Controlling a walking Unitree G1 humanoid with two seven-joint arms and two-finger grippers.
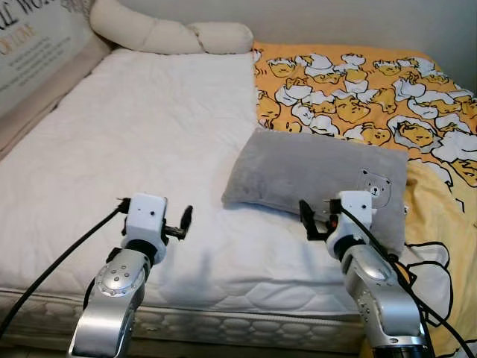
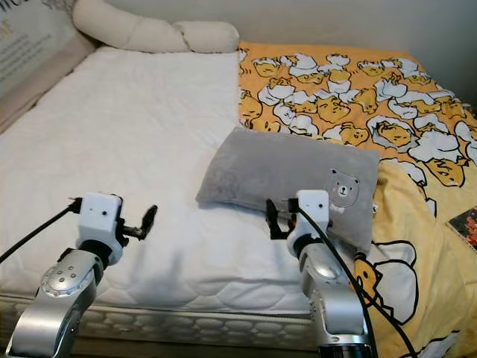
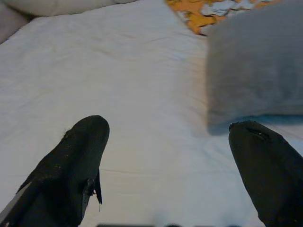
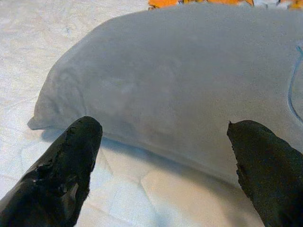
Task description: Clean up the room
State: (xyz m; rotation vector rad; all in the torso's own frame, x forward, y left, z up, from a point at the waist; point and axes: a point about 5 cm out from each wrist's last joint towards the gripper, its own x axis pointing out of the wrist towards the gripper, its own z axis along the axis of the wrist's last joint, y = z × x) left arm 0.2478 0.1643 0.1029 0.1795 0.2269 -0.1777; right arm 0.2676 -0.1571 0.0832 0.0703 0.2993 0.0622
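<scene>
Grey pillow [image 1: 317, 183] w/ small bear face on one corner lies flat on white mattress [image 1: 141, 149], its far-right edge overlapping the orange duck-print blanket [image 1: 373, 82]. Taken as landmark.

Right gripper [image 4: 165, 156] poised just short of pillow's near long edge, fingers [image 4: 71, 161] spread wide apart, nothing between them, not touching fabric; aimed at pillow's face, close. Silver forearm below it, black cable trailing.

Left gripper [image 3: 165, 161] well left of pillow, over bare mattress, fingers [image 3: 75, 156] also wide apart, empty; pillow's left end sits ahead and off to one side in wrist view.

Long cream bolster [image 1: 168, 33] far beyond pillow, along head of bed. Headboard panel w/ lettering [image 1: 33, 45] beyond and left of pillow. Blanket spreads behind and right of pillow, draping over bed's near-right corner.
</scene>
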